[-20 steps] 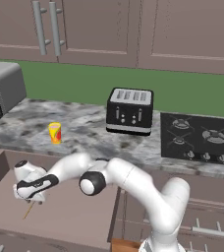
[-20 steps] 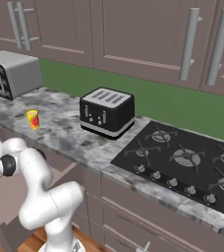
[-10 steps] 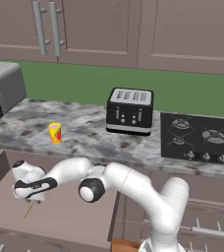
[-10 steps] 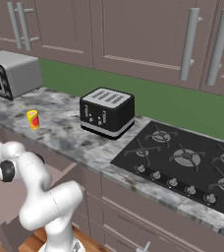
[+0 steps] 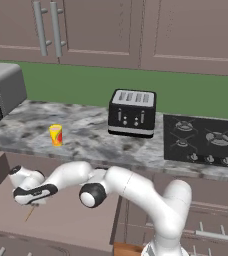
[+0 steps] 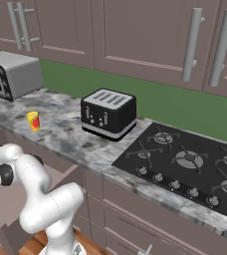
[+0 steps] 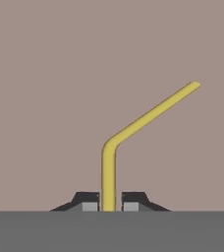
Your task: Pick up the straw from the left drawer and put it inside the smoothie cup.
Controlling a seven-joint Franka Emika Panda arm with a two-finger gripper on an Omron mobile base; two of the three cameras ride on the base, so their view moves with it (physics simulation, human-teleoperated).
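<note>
In the hand view we see our gripper (image 7: 108,203) closed on the straw (image 7: 133,133): the two dark fingertips (image 7: 88,202) press against the stick's straight part from either side, right at the 6 o'clock edge of the frame. From there the straw runs up toward 12 o'clock, then bends and angles off toward 2 o'clock, all of it over the plain flat bottom of the left drawer (image 7: 60,74). In the left base view our arm reaches down into the open left drawer (image 5: 71,215), with the hand low at about 8 o'clock in the frame, and a short tan piece of the straw (image 5: 29,214) shows just beneath the hand against the drawer floor; we cannot tell whether that end touches the wood. The smoothie cup (image 5: 56,135) stands upright on the marbled counter (image 5: 91,140), well apart from the gripper, at roughly 9 o'clock from the black toaster (image 5: 132,113). In the right base view the smoothie cup (image 6: 33,121) sits at 9 o'clock from the toaster (image 6: 108,113).
</note>
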